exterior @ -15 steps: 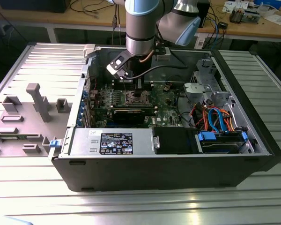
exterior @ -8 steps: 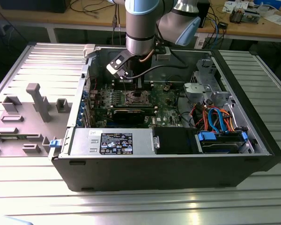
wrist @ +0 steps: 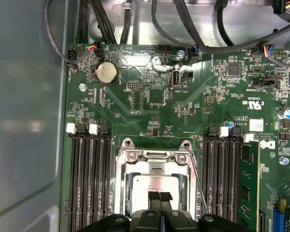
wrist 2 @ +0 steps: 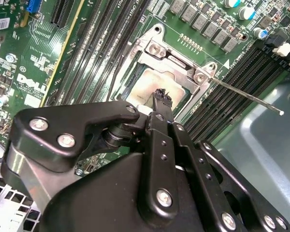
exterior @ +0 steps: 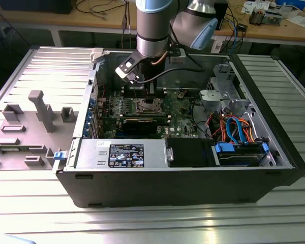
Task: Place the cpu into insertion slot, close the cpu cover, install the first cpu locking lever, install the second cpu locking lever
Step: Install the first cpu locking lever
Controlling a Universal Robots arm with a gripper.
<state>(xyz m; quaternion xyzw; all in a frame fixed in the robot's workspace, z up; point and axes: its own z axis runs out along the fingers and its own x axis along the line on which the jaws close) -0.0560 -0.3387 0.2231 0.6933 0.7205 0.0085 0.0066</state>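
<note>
Dull silver metal cpu (wrist: 144, 185); matt black claw (wrist: 159, 196).

Memory slots (wrist: 89, 183) hem the cpu cover (wrist: 154, 156) on both sides; a thin locking lever (wrist: 198, 183) juts beside it.

Green motherboard (wrist: 150, 101), pale silver-grey cpu (wrist: 157, 185), black fingers (wrist: 153, 197)

Ribbed metal table (exterior: 142, 223) carries open computer case (exterior: 168, 185), grey fixtures (exterior: 42, 111)
</note>
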